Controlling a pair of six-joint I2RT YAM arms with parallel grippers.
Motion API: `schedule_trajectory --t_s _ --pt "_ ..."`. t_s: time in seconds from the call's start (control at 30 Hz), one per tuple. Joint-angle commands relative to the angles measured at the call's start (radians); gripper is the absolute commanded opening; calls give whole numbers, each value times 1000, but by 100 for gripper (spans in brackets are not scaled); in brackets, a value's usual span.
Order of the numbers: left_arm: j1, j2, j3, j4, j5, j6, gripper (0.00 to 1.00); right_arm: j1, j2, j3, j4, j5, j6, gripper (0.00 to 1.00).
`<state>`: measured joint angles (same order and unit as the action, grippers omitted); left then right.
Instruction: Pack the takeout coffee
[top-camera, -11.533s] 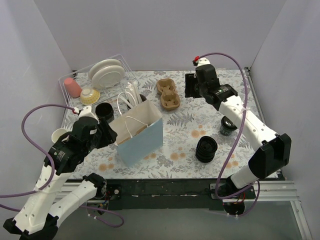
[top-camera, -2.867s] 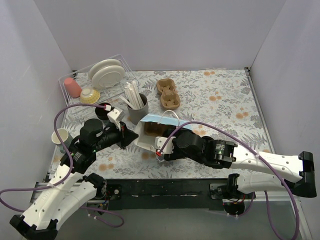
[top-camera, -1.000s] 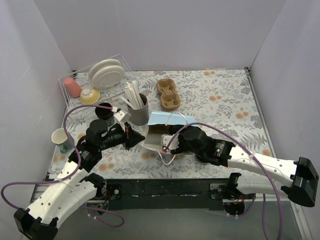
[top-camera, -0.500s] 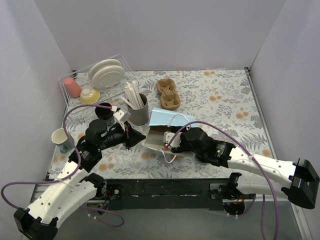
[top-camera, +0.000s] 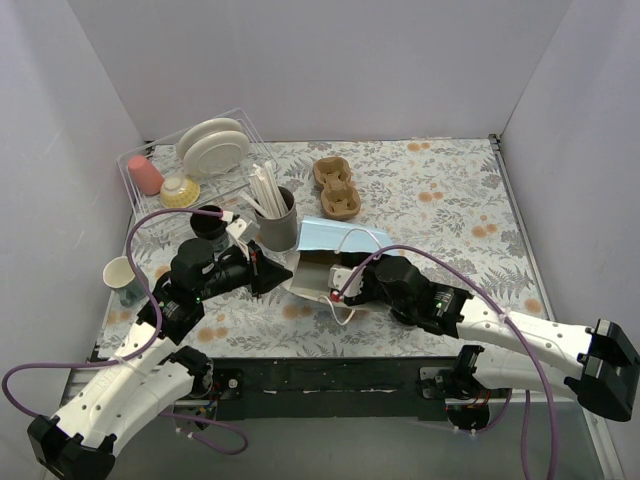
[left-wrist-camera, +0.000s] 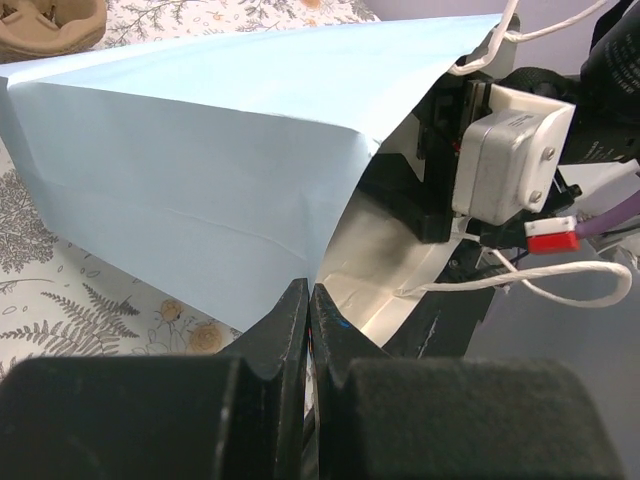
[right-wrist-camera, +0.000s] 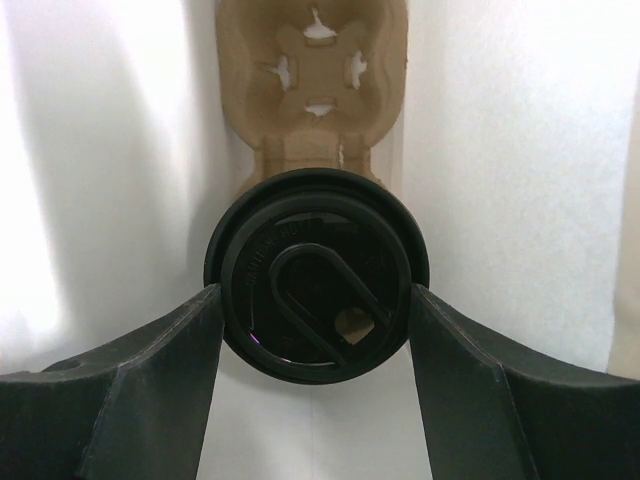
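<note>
The takeout coffee (right-wrist-camera: 315, 270), a black cup with a black lid, is seen from above in the right wrist view. My right gripper (right-wrist-camera: 315, 300) is shut on it, one finger on each side of the lid. It is inside the pale blue paper bag (top-camera: 340, 238), over the near pocket of a brown cardboard carrier (right-wrist-camera: 312, 90) that lies in the bag. The bag lies tipped over, its mouth toward the arms. My left gripper (left-wrist-camera: 308, 297) is shut on the edge of the bag's mouth (left-wrist-camera: 335, 250) and holds it open. From above, the bag hides the cup.
A second cardboard carrier (top-camera: 335, 190) lies behind the bag. A grey cup of white sticks (top-camera: 277, 218) and a lidless black cup (top-camera: 208, 222) stand to the bag's left. A wire rack (top-camera: 135, 165) with plates sits at the back left, and a white cup (top-camera: 122, 280) stands at the left edge.
My right arm has pushed slightly deeper into the bag, and the bag has tipped a little further back. The left gripper has shut on the bag's edge.
</note>
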<state>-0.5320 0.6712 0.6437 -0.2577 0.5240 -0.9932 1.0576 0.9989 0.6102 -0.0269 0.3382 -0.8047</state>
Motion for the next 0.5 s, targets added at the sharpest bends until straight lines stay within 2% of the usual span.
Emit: schedule_trajectory --t_s 0.0,0.13,0.47 --pt "3 -7 11 21 4 -19 0 -5 35 28 31 79 -105 29" --pt "3 -5 16 21 11 -24 0 -8 32 8 71 108 -136 28" --pt "3 -28 -4 28 28 -50 0 -11 9 -24 76 56 -116 28"
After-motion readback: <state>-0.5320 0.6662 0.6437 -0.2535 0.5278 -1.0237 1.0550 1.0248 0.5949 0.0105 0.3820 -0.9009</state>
